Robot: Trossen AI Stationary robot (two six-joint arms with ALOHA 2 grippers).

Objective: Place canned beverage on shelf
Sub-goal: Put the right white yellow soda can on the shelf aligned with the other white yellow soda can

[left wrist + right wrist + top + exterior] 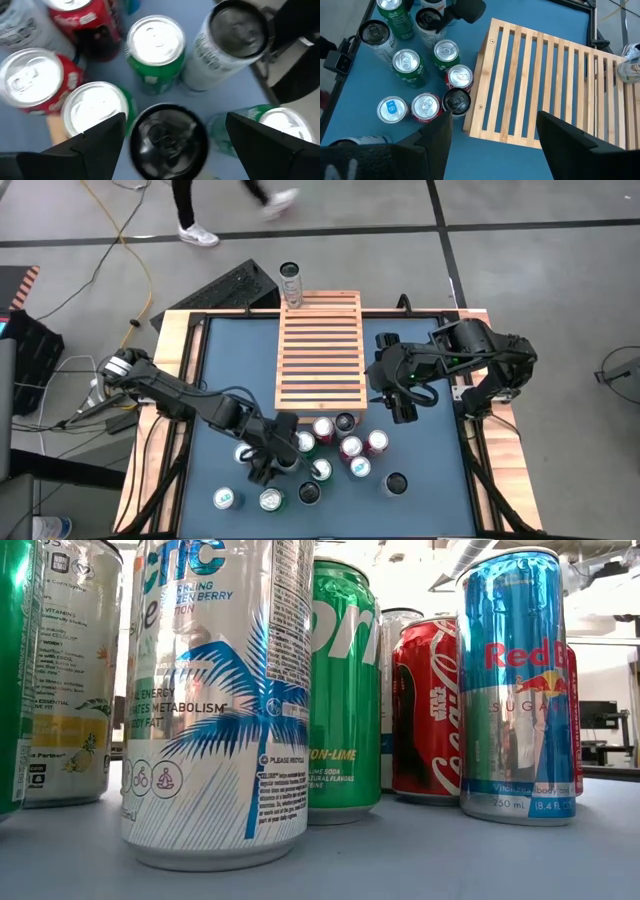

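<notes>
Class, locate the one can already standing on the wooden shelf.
In the high view, the can stands at the shelf's far left corner, apart from the cluster of cans by its near end.

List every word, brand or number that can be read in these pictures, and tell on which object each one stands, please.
"Red B", "250 ml", "8.4 fl": blue and silver can.
"STAR WARS": red can.
"LEMON-LIME SODA": green can.
"SPARKLING", "BERRY", "ENERGY", "METABOLISM", "PLEASE RECYCLE": white palm-tree can.
"VITAMINS": white pineapple can.
The fine print, and the can sides in the left wrist view, are too blurred to read.
</notes>
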